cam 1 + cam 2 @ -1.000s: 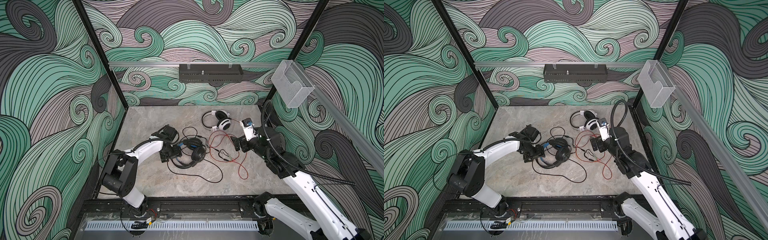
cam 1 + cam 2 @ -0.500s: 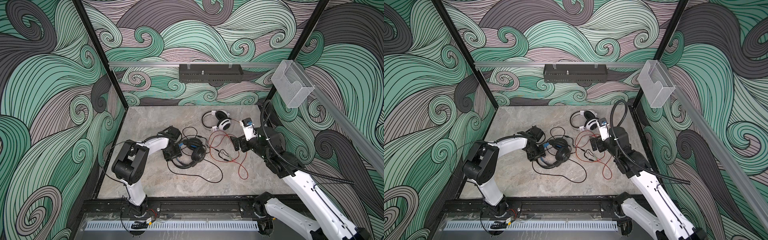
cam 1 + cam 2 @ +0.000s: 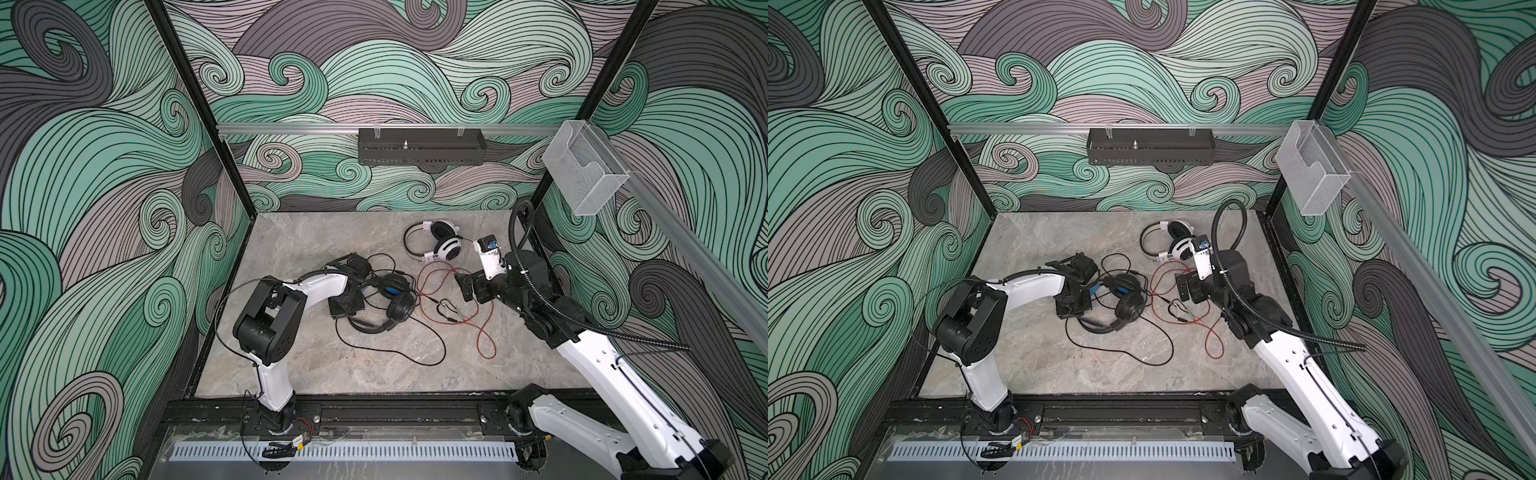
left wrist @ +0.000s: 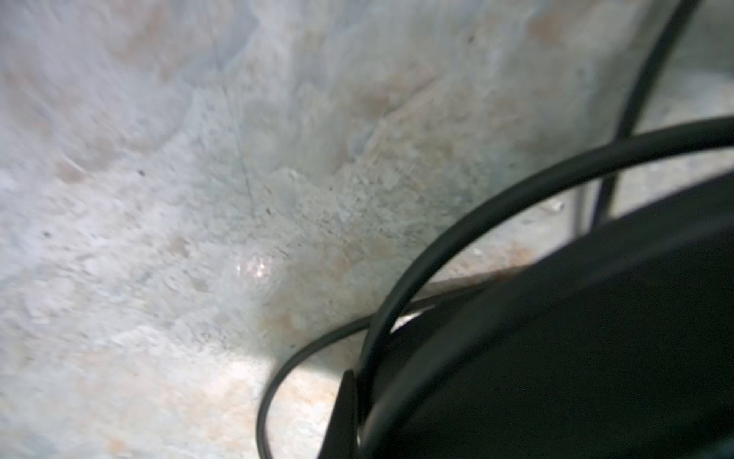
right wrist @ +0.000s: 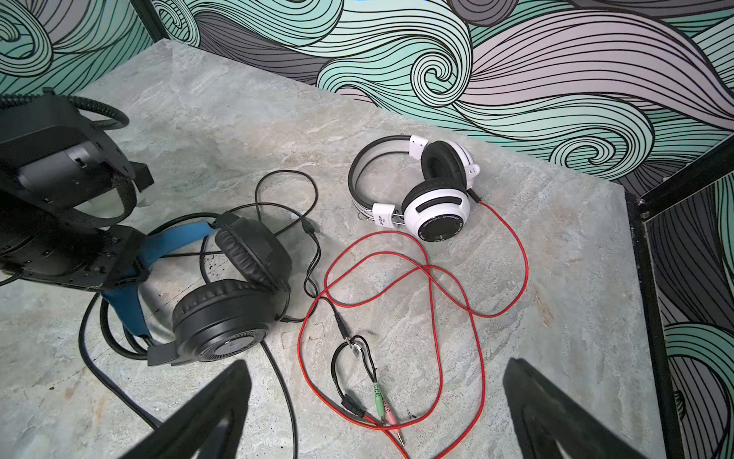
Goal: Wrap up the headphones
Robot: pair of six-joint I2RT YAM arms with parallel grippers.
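Right wrist: two wired headphones (image 5: pixel 435 210)

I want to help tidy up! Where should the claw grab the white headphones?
Probably the thin headband, coming straight down from above. The white headphones lie on the table, so the band's arch is exposed and narrow, while the ear cups are wide and round.
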